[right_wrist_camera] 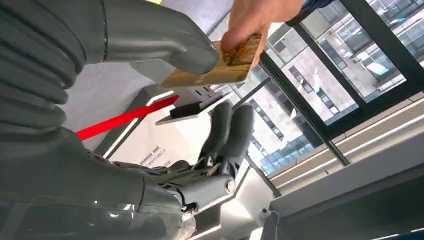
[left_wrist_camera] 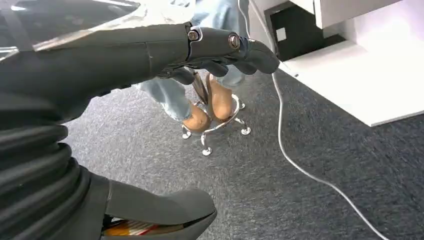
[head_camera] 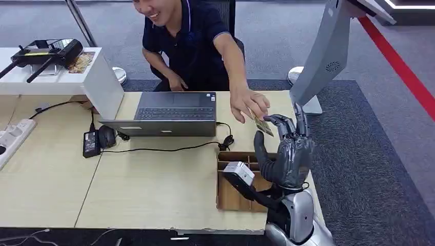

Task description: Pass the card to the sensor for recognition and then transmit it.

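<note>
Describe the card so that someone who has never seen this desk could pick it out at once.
Start at the open grey laptop on the pale wooden desk and look to its right, where a person's hand reaches across. The small gold-patterned card sits between that hand and the fingertips of the robot's raised right hand. It is the only flat gold item there, held in the air.

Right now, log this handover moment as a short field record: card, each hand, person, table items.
card: gold, pinched by the person's hand, at the right hand's fingertips
right hand: raised, fingers apart; hold on the card unclear
left hand: low over grey carpet, holding nothing visible
person: seated behind the table, reaching across
table items: laptop, cardboard tray
</note>
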You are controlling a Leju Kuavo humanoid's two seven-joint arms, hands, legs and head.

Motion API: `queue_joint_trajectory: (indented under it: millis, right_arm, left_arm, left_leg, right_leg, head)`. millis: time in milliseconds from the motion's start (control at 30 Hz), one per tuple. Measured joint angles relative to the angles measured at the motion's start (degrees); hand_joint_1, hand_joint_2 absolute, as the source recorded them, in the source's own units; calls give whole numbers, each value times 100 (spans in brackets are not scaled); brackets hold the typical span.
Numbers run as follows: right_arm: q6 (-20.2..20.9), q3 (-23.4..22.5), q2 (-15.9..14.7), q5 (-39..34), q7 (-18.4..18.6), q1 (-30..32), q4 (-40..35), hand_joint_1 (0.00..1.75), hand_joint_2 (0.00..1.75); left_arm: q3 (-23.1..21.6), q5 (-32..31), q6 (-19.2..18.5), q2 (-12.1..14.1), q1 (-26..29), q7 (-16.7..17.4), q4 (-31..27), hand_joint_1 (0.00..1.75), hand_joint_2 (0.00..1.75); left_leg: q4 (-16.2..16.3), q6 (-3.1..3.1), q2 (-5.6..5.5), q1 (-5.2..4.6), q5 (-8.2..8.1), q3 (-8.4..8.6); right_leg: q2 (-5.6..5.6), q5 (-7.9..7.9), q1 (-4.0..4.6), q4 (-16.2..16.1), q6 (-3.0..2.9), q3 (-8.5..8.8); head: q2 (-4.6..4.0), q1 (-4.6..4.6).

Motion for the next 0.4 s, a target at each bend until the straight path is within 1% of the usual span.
queue_joint_trajectory:
  millis: [200,400]
  right_arm:
    - [0,13,7,68,26,-15,118,0,175]
    - [0,13,11,-63,48,88,127,0,175]
  left_arm:
    - [0,20,0,0,0,39,13,0,175]
    - [0,39,0,0,4,186,22,0,175]
  left_leg:
    - [0,0,0,0,0,1]
    - [0,0,0,0,0,1]
  right_leg:
    - [0,0,0,0,0,0]
    - [0,0,0,0,0,0]
  head:
    - [0,0]
    - [0,0]
